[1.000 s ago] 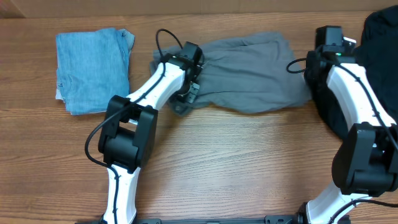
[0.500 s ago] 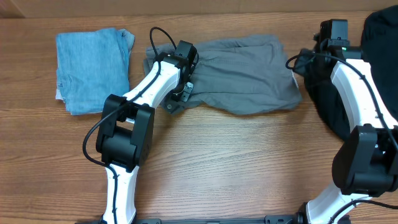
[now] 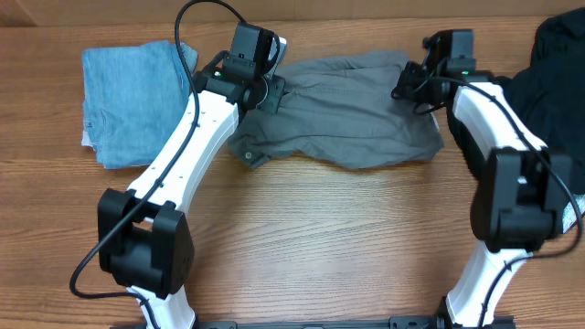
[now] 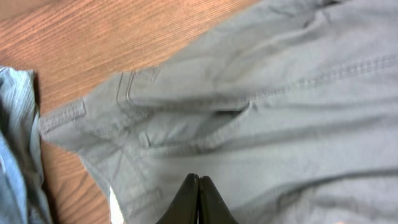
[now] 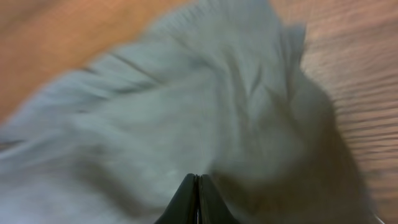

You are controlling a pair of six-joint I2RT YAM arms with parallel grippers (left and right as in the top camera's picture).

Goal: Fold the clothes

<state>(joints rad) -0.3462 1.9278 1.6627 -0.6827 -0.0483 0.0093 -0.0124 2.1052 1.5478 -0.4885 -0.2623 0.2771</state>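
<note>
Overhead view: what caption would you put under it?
Left gripper and right gripper over gray pants; folded blue cloth lies beside.

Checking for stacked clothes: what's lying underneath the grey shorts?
The wooden table shows around the grey shorts; a white edge pokes out from beneath. What lies under the fabric itself is covered.

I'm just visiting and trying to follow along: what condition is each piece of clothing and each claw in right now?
Blue garment: folded flat.
Grey garment: spread out, wrinkled, not yet folded.
Black garment: loose heap at the table's right edge.
Left gripper: shut, over the grey garment.
Right gripper: shut, over the grey garment; its view is blurred.
</note>
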